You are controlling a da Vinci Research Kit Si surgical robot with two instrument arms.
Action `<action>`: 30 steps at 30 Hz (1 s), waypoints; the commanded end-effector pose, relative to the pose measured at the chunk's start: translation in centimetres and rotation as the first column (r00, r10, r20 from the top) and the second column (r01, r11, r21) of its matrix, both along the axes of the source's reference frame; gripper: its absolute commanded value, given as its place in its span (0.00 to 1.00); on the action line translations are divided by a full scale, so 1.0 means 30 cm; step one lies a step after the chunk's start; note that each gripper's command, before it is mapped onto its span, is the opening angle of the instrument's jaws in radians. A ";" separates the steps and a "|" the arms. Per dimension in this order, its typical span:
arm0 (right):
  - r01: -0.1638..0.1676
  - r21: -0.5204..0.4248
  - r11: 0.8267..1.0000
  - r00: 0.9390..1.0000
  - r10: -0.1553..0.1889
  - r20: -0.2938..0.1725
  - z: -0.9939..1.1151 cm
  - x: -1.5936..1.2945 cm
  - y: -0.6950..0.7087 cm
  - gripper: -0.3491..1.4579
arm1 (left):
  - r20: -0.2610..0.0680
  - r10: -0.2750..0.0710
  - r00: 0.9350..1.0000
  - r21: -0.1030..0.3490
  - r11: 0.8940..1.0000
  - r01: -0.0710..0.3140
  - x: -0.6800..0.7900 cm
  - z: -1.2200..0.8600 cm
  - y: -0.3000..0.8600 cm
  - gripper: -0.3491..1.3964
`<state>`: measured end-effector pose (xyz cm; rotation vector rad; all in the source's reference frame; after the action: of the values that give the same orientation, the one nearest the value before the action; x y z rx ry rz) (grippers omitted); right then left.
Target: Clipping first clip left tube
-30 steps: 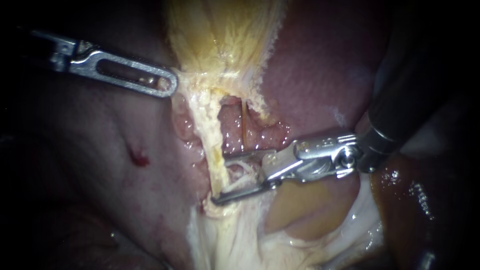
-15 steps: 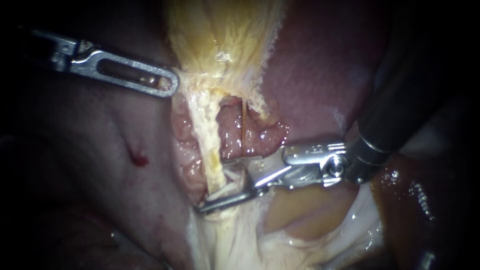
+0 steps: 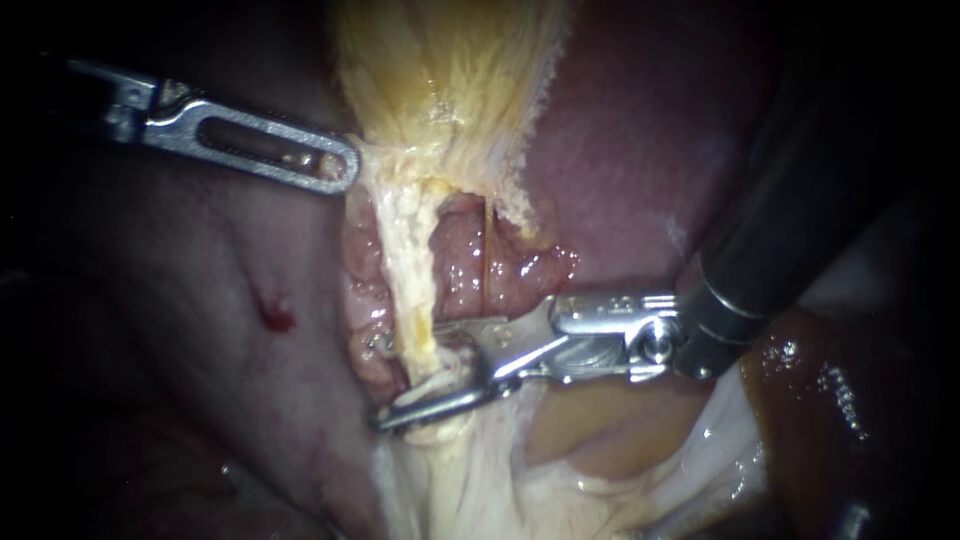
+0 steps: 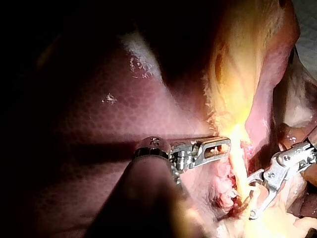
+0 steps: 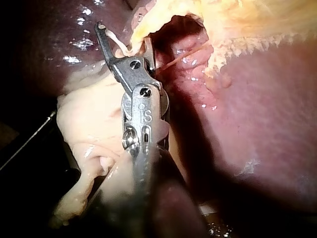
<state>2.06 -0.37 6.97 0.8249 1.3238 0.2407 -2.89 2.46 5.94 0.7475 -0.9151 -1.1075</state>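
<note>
Endoscope view: right instrument (image 3: 415, 378) straddling the left tube (image 3: 405, 250), jaws apart.
Its two jaws stand open with a clear gap, one on each side of the pale left tube, near that tube's lower end where it meets white tissue. Left instrument (image 3: 335, 168) has its jaws closed on the pale lower edge of the gallbladder (image 3: 450, 70), just above the tube. Dark red liver (image 3: 640, 150) lies behind both.
</note>
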 end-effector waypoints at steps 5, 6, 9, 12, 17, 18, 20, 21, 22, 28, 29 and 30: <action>0.038 -0.002 0.999 0.999 -0.038 -0.028 0.0006 0.0024 -0.0006 0.47 | 0.000 0.000 1.000 0.000 1.000 0.000 -0.0003 0.0001 0.0000 0.00; 0.044 -0.003 0.999 0.999 -0.044 -0.031 0.0011 0.0029 -0.0007 0.47 | 0.000 0.000 1.000 0.000 1.000 0.000 -0.0003 0.0001 0.0000 0.00; 0.061 -0.007 0.998 0.997 -0.061 -0.040 0.0025 0.0034 -0.0015 0.47 | 0.000 -0.001 1.000 0.000 1.000 0.001 -0.0003 0.0001 0.0000 0.00; 0.065 -0.010 0.998 0.997 -0.066 -0.042 0.0037 0.0035 -0.0022 0.46 | 0.000 -0.001 1.000 0.000 1.000 0.001 -0.0005 0.0001 0.0000 0.00; 0.064 -0.011 0.998 0.997 -0.065 -0.041 0.0046 0.0039 -0.0020 0.46 | -0.001 -0.002 1.000 0.000 1.000 0.002 -0.0010 0.0002 0.0001 0.00; 0.064 -0.011 0.998 0.997 -0.065 -0.041 0.0045 0.0038 -0.0020 0.46 | -0.001 -0.002 1.000 0.000 1.000 0.002 -0.0010 0.0002 0.0001 0.00; 0.064 -0.010 0.998 0.997 -0.065 -0.041 0.0045 0.0037 -0.0020 0.46 | -0.001 -0.002 1.000 0.000 1.000 0.002 -0.0010 0.0002 0.0001 0.00; 0.064 -0.010 0.998 0.997 -0.065 -0.041 0.0045 0.0037 -0.0020 0.46 | -0.001 -0.002 1.000 0.000 1.000 0.002 -0.0009 0.0002 0.0001 0.00; 0.064 -0.010 0.998 0.997 -0.065 -0.041 0.0045 0.0037 -0.0020 0.46 | -0.001 -0.002 1.000 0.000 1.000 0.002 -0.0009 0.0002 0.0001 0.00; 0.065 -0.010 0.998 0.997 -0.065 -0.041 0.0046 0.0035 -0.0020 0.46 | -0.001 -0.002 1.000 0.000 1.000 0.002 -0.0009 0.0002 0.0000 0.00; 0.065 -0.010 0.998 0.997 -0.065 -0.042 0.0045 0.0034 -0.0020 0.46 | -0.001 -0.002 1.000 0.000 1.000 0.002 -0.0009 0.0003 0.0000 0.00; 0.062 -0.011 0.998 0.997 -0.063 -0.040 0.0044 0.0033 -0.0020 0.46 | -0.001 -0.002 1.000 0.000 1.000 0.002 -0.0009 0.0003 0.0000 0.00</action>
<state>2.15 -0.43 7.10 0.8667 1.3340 0.1689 -2.92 2.46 5.94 0.7462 -0.9150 -1.1093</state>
